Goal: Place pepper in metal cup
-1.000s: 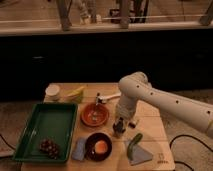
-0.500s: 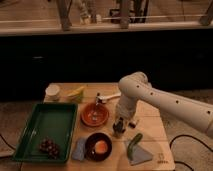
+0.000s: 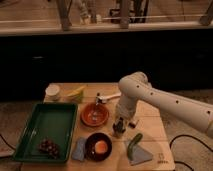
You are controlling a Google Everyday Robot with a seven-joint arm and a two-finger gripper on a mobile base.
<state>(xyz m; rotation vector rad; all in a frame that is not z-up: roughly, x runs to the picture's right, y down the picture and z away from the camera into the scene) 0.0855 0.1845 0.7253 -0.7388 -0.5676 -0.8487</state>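
The green pepper (image 3: 134,143) lies on the wooden table (image 3: 150,122) near the front right, its lower end resting on a grey cloth (image 3: 141,156). The small metal cup (image 3: 119,131) stands upright a little left of the pepper. My gripper (image 3: 120,121) points down directly over the cup, close to its rim, and partly hides it. The pepper is apart from the gripper, to its lower right. The white arm (image 3: 150,95) reaches in from the right.
An orange bowl (image 3: 95,114) sits left of the cup, and a dark bowl holding an orange item (image 3: 98,146) sits in front of it beside a blue sponge (image 3: 79,149). A green tray (image 3: 50,122) with grapes (image 3: 48,146) is at the left. A white cup (image 3: 52,91) and a yellow item (image 3: 76,92) stand at the back.
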